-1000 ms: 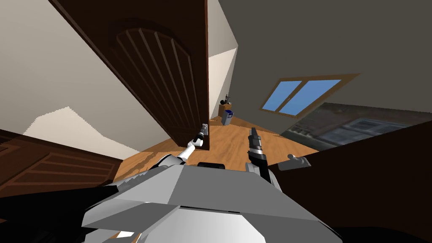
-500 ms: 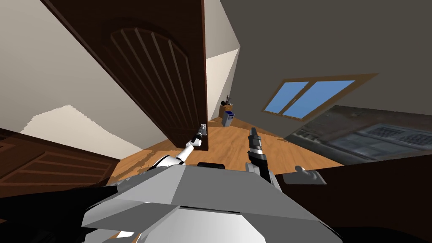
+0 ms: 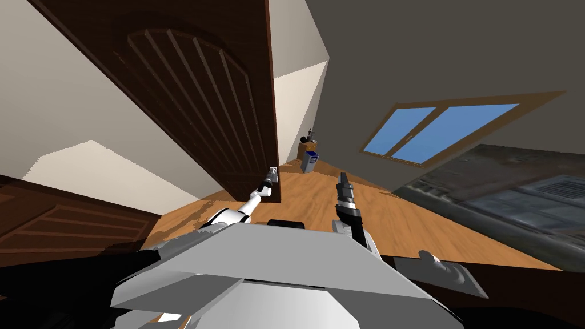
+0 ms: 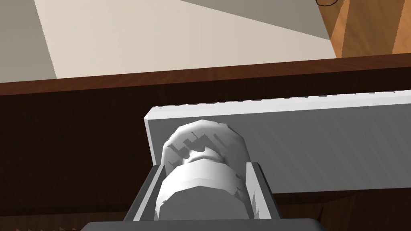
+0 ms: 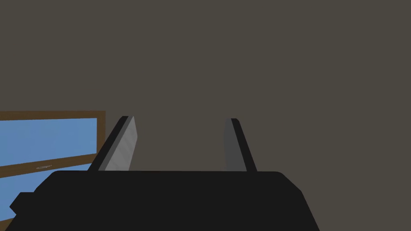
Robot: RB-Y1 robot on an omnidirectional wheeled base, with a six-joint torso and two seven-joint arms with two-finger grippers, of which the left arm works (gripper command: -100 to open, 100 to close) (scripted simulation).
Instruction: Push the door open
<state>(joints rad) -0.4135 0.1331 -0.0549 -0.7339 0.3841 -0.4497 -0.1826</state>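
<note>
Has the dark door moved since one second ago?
Yes, slightly: the door's free edge has swung left, away from the beige wall behind it. The left gripper is shut on the handle.

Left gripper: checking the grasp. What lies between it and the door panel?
The left wrist view shows a rounded grey knob clamped in the left gripper, then a light grey plate fixed to the dark brown door.
</note>
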